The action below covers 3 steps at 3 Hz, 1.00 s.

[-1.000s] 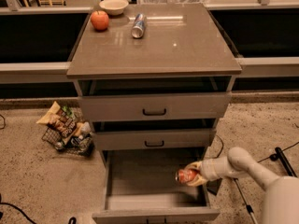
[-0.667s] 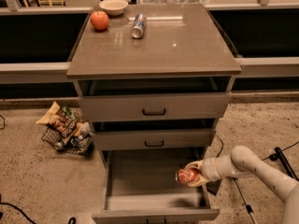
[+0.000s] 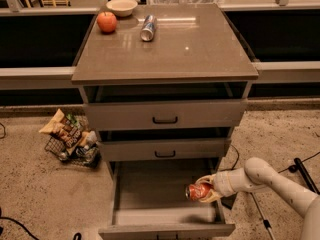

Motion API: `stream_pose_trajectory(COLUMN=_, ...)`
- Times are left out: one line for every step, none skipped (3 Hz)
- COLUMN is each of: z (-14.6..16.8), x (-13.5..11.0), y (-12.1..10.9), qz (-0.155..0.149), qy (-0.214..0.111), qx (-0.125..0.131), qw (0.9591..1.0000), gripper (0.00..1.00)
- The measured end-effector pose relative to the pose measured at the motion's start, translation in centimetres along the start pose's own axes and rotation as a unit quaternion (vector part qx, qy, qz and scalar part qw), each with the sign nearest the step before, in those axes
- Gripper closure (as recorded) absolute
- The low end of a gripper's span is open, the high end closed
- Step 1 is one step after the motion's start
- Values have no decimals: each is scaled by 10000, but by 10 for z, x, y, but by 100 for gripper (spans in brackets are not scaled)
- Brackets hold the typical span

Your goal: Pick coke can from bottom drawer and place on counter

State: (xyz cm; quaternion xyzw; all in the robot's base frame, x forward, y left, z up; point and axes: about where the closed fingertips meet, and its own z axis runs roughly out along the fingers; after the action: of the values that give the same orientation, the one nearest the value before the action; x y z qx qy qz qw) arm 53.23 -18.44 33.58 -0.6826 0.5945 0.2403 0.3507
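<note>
Gripper (image 3: 204, 190) comes in from the drawer's right side and is clamped around the can (image 3: 196, 192). The can lies on its side, long axis across the width of the open bottom drawer (image 3: 150, 186), near its right wall. The counter (image 3: 200, 49) is well above.

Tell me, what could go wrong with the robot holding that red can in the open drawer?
The gripper holds the coke can sideways inside the bottom drawer; lifted toward the cabinet, it might hit the middle drawer's front. The can could slip from that sideways grip. On the counter, it might bump the silver can or apple.
</note>
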Motion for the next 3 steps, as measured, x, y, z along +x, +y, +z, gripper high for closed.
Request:
stream_pose_trajectory(z=-9, x=-19, y=-1, qz=-192, qy=-175, qx=-11, qw=9997, gripper=100)
stream_pose_trajectory(z=-31, x=-62, y=0, qz=-518, qy=-368, qx=-7, qw=9980, gripper=100)
stream_pose_trajectory(z=-64, x=-120, y=6, qz=-919, qy=-381, qx=-52, qw=9950, gripper=100)
